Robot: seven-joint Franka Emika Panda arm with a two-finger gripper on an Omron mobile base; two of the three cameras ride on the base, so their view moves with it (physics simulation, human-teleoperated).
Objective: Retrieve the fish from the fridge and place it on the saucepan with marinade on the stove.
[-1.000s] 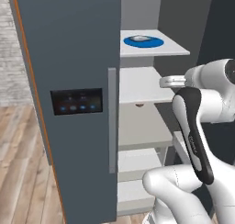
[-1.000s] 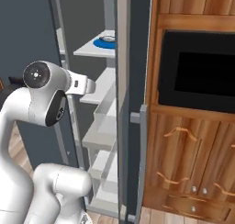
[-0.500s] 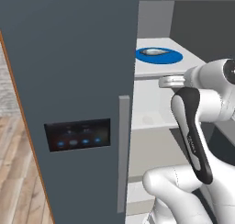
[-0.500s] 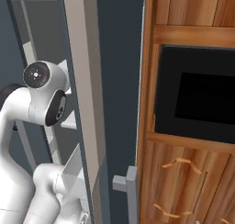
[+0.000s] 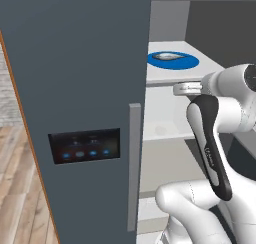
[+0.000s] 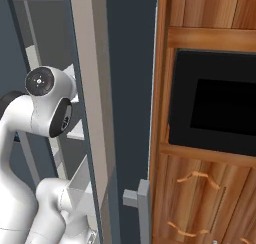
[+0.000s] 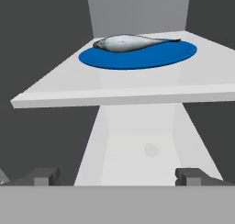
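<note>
The fish (image 7: 133,42), slender and silvery-grey, lies on a blue plate (image 7: 142,58) on a white shelf (image 7: 124,93) inside the open fridge (image 5: 75,63). From the left base view the fish (image 5: 169,55) sits on the same plate (image 5: 186,63) on the upper shelf. My gripper (image 7: 118,177) is open, its fingertips (image 7: 43,175) spread wide, below and in front of that shelf's edge, apart from the fish. The saucepan and the stove are out of view.
The fridge's closed left door, with its grey handle (image 5: 134,163) and black lit panel (image 5: 85,145), stands close on the left. A lower shelf (image 7: 137,152) lies beneath. A wooden cabinet (image 6: 200,188) with a black oven window (image 6: 215,103) flanks the right door (image 6: 125,88).
Both base views have shifted and the fridge looms larger: the base has driven closer. The arm holds about the same pose in front of the shelves.
</note>
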